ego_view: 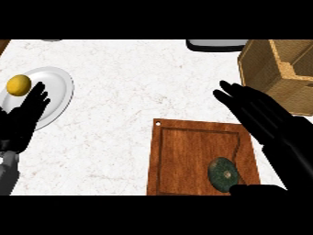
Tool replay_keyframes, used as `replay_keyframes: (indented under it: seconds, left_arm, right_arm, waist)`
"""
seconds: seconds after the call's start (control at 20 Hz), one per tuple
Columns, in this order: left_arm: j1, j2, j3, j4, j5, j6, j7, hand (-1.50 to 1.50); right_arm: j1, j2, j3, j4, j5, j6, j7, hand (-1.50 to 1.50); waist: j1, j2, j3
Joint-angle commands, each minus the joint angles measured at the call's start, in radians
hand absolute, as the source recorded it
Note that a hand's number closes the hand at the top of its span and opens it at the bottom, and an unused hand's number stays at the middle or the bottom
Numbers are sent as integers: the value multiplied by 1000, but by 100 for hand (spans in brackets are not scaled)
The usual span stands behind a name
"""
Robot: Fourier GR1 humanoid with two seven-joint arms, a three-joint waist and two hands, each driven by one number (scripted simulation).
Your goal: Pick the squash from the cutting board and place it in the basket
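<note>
- The dark green, round squash (221, 174) lies in the lower right of the frame. It is on the lower right part of the reddish-brown wooden cutting board (192, 147), which sits on the white marbled table (118, 69).
- Your right hand (281, 133) hangs just right of the squash with its fingers straight and spread toward the upper left. The thumb reaches in below and to the right of the squash. The hand holds nothing, and you cannot tell from here whether it touches the squash.
- Your left hand (16, 119) rests open at the left edge, fingers up. It partly covers a white round plate (60, 87) carrying a small yellow round fruit (18, 84).
- The tan woven wicker basket (267, 69) stands at the upper right, apart from the board.
- Expect the squash to be stiff, hard-skinned and fairly light. Its smooth rind may slip or roll, so take it across its widest middle, thumb on one side and fingers opposite.
- No brand, label or writing can be read anywhere.
</note>
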Motion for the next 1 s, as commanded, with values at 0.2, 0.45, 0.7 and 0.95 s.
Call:
replay_keyframes:
  seconds: [0.2,0.45,0.7,0.95]
  left_arm:
    - [-15,12,9,6,-3,-23,19,0]
    - [-23,-8,4,-21,-18,-4,29,0]
    - [12,-48,9,10,-47,-1,-29,0]
    - [-31,-48,43,52,-46,-56,-9,0]
  right_arm:
    - [-94,-91,-122,-67,-383,351,364,-150]
    - [-140,-207,-283,-26,-696,384,408,-150]
    - [-25,-324,-454,-120,-981,309,409,-150]
    - [183,-272,-634,-209,-953,292,264,-150]
  waist:
    - [5,3,3]
    - [9,4,4]
    - [6,7,6]
    - [11,11,8]
